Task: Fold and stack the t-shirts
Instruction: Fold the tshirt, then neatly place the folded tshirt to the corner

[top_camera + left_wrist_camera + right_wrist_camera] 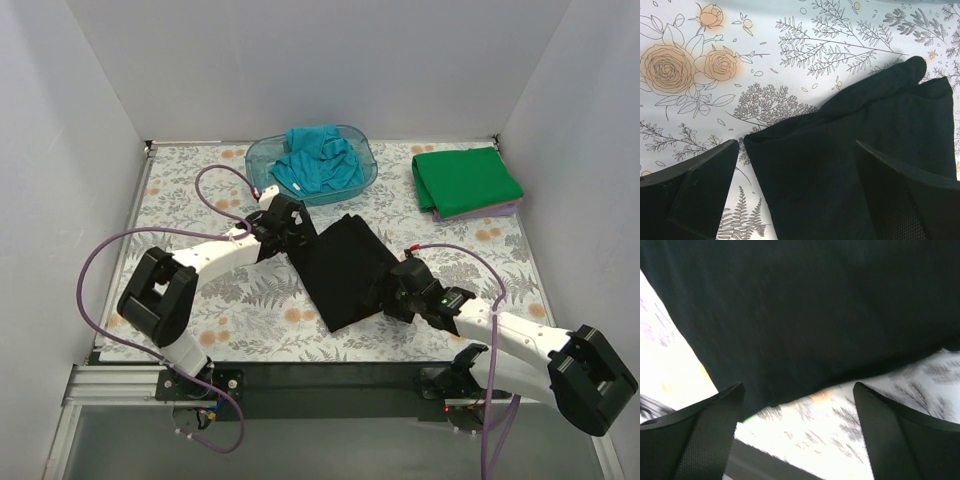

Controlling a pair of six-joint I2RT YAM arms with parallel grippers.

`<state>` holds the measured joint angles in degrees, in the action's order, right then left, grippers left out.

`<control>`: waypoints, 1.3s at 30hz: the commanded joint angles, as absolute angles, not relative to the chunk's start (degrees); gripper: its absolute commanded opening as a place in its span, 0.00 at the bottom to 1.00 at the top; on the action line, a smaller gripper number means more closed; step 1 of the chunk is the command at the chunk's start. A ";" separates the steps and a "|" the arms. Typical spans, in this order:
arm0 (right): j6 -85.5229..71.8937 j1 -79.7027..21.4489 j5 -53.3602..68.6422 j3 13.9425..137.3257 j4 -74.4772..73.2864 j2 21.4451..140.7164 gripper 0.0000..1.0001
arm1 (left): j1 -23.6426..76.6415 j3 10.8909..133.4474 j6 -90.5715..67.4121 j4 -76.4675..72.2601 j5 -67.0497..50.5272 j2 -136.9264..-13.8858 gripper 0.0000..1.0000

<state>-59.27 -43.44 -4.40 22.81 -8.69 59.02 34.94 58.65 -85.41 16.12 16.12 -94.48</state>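
Note:
A folded black t-shirt [343, 268] lies slantwise in the middle of the table. My left gripper [290, 228] is open over its far-left corner; in the left wrist view the black cloth [850, 165] runs between the spread fingers. My right gripper [392, 290] is open at the shirt's near-right edge; the right wrist view shows the cloth edge [805, 325] just beyond the spread fingers, nothing held. A folded bright green t-shirt [466, 178] lies at the back right. A teal t-shirt [318, 160] is crumpled in the tub.
A translucent blue plastic tub [261, 155] stands at the back centre. The green shirt rests on a pale purple cloth [480, 211]. The table has a floral cover [200, 185]. White walls stand on three sides. Purple cables loop by both arms.

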 commanded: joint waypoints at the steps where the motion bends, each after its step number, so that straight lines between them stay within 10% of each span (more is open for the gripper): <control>1: -64.67 -42.54 -7.03 20.84 -1.87 62.83 0.94 | 34.45 56.52 -84.28 13.27 15.29 -91.85 0.98; 11: -63.92 -36.40 -17.49 22.23 -0.53 67.32 0.82 | 34.37 45.62 -88.06 16.08 15.64 -73.23 0.98; 27: -20.67 -24.26 6.67 49.90 2.37 93.85 0.84 | 34.37 36.21 -93.78 27.42 17.05 -55.90 0.98; 39: -23.46 -24.70 2.90 46.50 -7.20 82.71 0.88 | 34.37 35.33 -96.33 31.55 18.54 -53.35 0.98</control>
